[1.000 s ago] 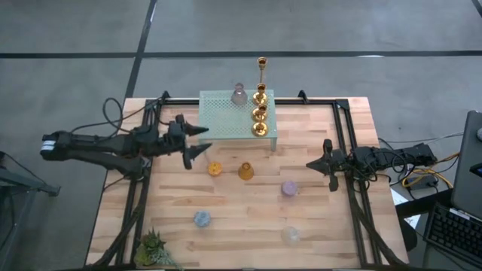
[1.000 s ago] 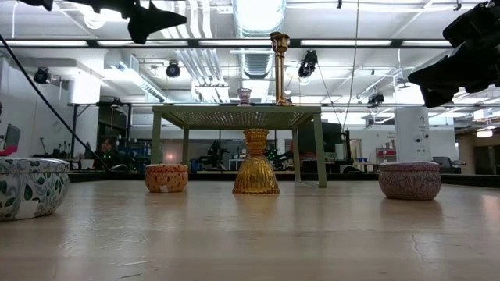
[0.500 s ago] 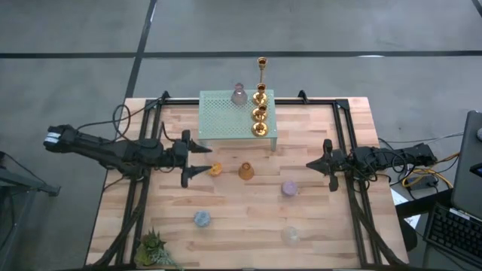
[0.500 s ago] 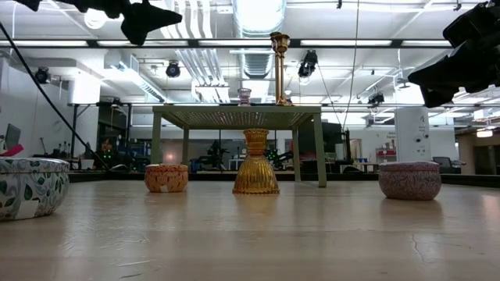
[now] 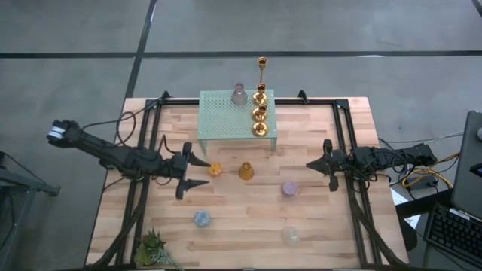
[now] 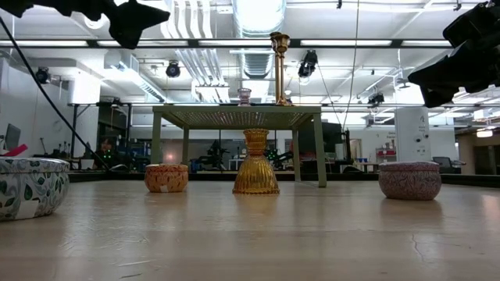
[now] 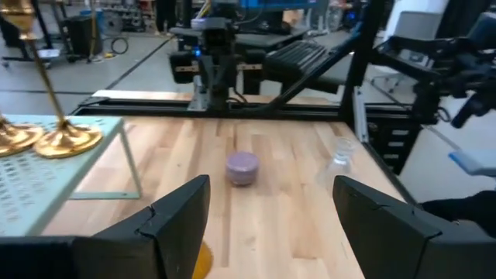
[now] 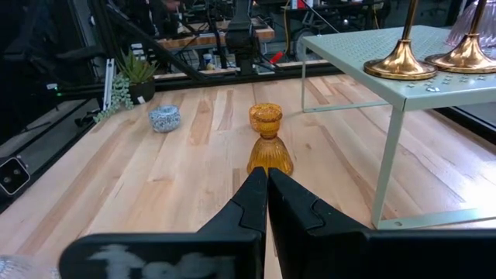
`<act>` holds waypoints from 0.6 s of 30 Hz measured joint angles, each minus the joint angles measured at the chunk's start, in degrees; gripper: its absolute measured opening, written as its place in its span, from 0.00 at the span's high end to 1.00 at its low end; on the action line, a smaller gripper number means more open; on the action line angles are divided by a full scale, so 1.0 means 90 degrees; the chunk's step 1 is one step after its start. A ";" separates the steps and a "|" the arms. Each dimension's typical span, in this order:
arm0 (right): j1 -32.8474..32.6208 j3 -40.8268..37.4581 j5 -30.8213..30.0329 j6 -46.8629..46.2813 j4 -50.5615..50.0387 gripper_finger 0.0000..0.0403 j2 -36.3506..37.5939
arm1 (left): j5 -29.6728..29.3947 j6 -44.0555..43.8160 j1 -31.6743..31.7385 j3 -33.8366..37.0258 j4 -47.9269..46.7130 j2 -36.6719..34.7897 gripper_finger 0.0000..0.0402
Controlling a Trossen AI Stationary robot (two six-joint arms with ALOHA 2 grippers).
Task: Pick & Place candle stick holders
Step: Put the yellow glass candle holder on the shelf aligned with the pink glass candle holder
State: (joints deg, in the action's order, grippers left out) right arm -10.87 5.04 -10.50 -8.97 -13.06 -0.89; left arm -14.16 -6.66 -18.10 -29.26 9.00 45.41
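Wooden counter on concrete floor, open lab space behind in the low view.

Mint-green perforated stand sits at the far edge of the counter; it carries the gold candlesticks in a row, the tall slender one farthest back, and a pinkish glass holder beside them.

On the bare wood: amber holder and squat orange holder in front of the stand, purple holder to the right, blue holder and clear glass holder nearer the front. Small spiky plant at the front-left corner.

Change over the last second: the left arm has swung away from the stand's left end and come forward. Left gripper now sits just left of the orange holder, fingers apart, holding nothing.

Right gripper hasn't moved: parked at the right side, fingers together, empty.

My read: left arm is lining up on the orange holder as the next pick, not yet around it. Five holders are left on the wood, so the task is well short of done.
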 joint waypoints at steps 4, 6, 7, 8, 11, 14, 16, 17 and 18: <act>0.0000 0.0000 0.0002 0.0000 0.0000 0.98 -0.0002 | 0.0001 -0.0096 -0.0167 0.0171 0.0092 0.0000 0.31; 0.0000 0.0000 0.0000 0.0000 0.0000 0.98 0.0000 | 0.0003 -0.0132 -0.0221 0.0211 0.0112 0.0039 0.31; 0.0000 0.0000 0.0000 0.0000 0.0000 0.98 0.0000 | 0.0003 -0.0180 -0.0250 0.0240 0.0113 0.0064 0.31; 0.0000 0.0000 0.0002 0.0000 0.0000 0.98 0.0000 | 0.0007 -0.0272 -0.0274 0.0270 0.0100 0.0092 0.31; 0.0000 0.0000 0.0002 0.0000 0.0000 0.98 -0.0002 | 0.0027 -0.0457 -0.0287 0.0304 0.0080 0.0220 0.31; 0.0000 0.0000 0.0000 0.0000 0.0000 0.98 0.0000 | 0.0148 -0.0612 -0.0297 0.0334 0.0102 0.0347 0.31; 0.0000 0.0000 0.0001 0.0000 0.0000 0.98 -0.0002 | 0.0213 -0.0681 -0.0335 0.0352 0.0083 0.0441 0.31; 0.0000 0.0000 0.0000 0.0000 0.0000 0.98 0.0000 | 0.0283 -0.0688 -0.0351 0.0353 0.0081 0.0494 0.31; 0.0000 0.0000 0.0000 0.0000 0.0000 0.98 -0.0002 | 0.0346 -0.0700 -0.0379 0.0353 0.0097 0.0557 0.31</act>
State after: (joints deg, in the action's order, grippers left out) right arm -10.87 5.04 -10.50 -8.97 -13.06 -0.91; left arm -11.04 -12.96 -21.51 -26.09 9.87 50.42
